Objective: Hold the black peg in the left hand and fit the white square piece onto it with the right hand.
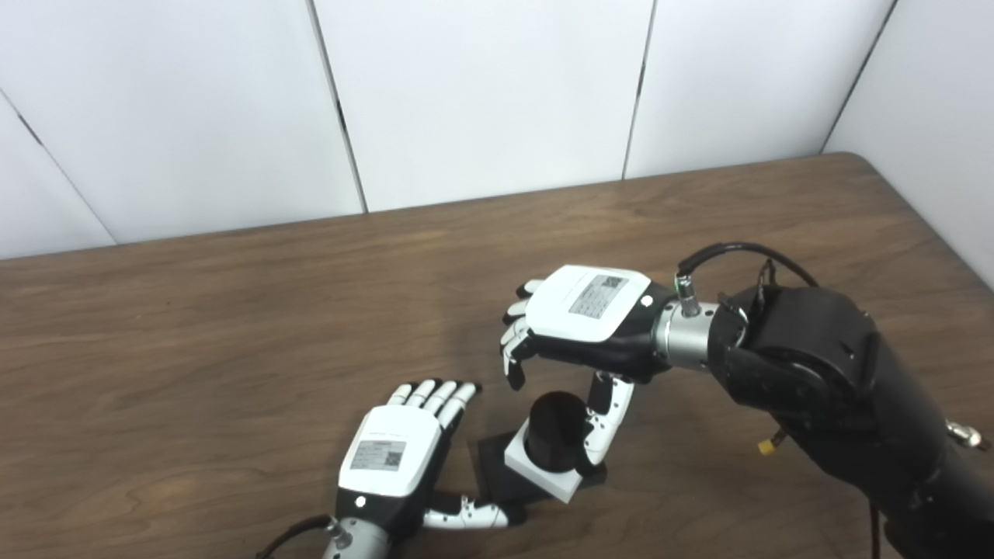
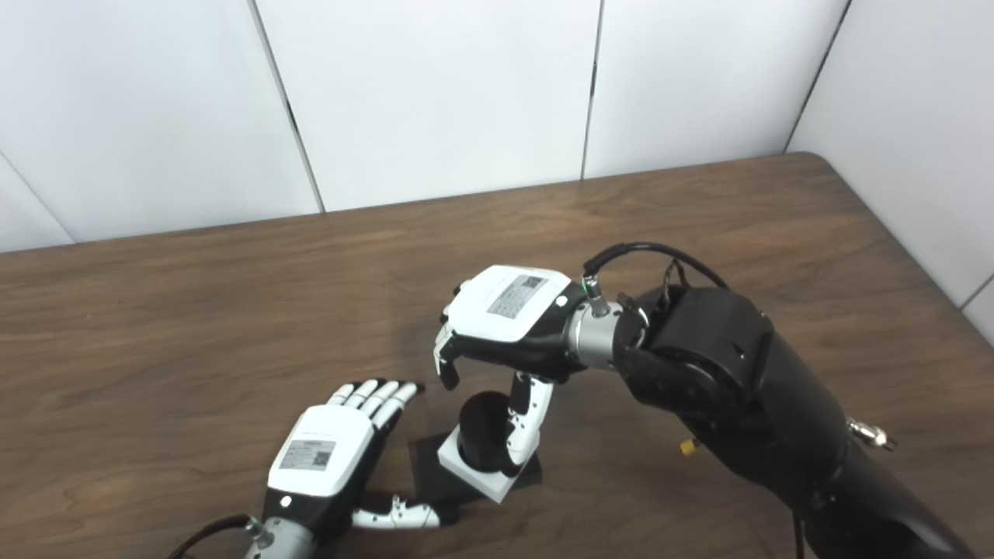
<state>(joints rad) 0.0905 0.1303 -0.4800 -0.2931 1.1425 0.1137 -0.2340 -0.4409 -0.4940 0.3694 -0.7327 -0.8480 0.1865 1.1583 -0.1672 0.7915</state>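
Observation:
The black peg [image 1: 555, 419] stands upright on its black square base [image 1: 489, 466] near the table's front edge. The white square piece [image 1: 536, 470] sits around the peg, low on it and slightly tilted over the base. My right hand [image 1: 582, 318] hovers above the peg with its fingers half curled and apart. Its thumb hangs down along the peg's right side and holds nothing. My left hand [image 1: 396, 450] lies flat and open on the table left of the base, its thumb tip reaching the base's near corner. The peg also shows in the right eye view [image 2: 481, 419].
The brown wooden table [image 1: 233, 326] stretches to the left and back. White wall panels [image 1: 481, 93] stand behind it. The table's right edge [image 1: 932, 233] runs close to the right arm.

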